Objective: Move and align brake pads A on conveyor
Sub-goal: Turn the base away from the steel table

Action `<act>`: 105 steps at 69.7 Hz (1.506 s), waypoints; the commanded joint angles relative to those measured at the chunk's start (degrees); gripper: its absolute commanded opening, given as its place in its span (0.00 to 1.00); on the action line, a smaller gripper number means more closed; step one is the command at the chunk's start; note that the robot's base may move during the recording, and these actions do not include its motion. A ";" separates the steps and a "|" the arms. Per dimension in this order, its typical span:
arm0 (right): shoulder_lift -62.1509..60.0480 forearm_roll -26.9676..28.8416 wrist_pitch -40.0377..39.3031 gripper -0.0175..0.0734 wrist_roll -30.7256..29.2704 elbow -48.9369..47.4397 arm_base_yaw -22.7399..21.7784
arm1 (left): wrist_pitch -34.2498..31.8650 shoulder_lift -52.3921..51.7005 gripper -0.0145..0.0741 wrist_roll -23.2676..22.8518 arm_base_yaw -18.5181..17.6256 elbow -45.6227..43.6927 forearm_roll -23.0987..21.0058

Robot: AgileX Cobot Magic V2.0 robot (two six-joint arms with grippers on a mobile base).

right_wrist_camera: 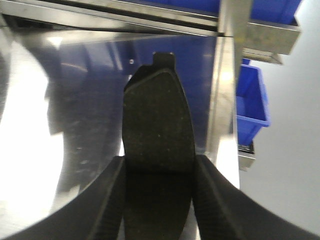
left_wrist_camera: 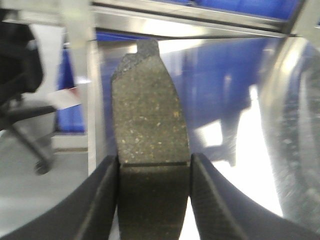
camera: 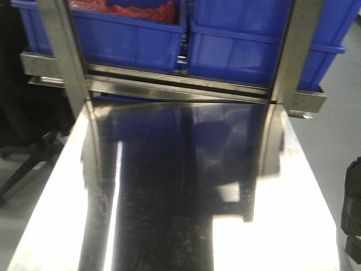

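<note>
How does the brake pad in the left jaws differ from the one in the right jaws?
The left pad looks lighter, grey-brown and speckled; the right pad looks almost black. A groove crosses the left pad at the jaws; a faint one shows on the right pad. Both are clamped lengthwise, tab pointing away, above the steel table.

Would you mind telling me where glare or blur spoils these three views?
Front view: strong white glare on the steel tabletop, everything slightly soft. Left wrist view: the held brake pad is fairly sharp, background blurred, glare at right. Right wrist view: the other brake pad is dim, glare at left.
</note>
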 commanded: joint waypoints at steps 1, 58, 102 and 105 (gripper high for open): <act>0.04 -0.58 -5.55 0.19 -0.48 -1.87 -0.44 | -5.33 0.15 0.17 -0.37 -0.16 -1.88 0.04; 0.04 -0.58 -5.49 0.19 -0.43 -1.87 -0.44 | -5.33 0.15 0.17 -0.37 -0.16 -1.88 0.04; 0.04 -0.58 -5.27 0.19 -0.43 -1.87 -0.44 | -5.33 0.08 0.17 -0.37 -0.16 -1.88 0.04; 0.04 -0.58 -5.27 0.19 -0.43 -1.87 -0.44 | -5.33 0.08 0.17 -0.37 -0.16 -1.88 0.04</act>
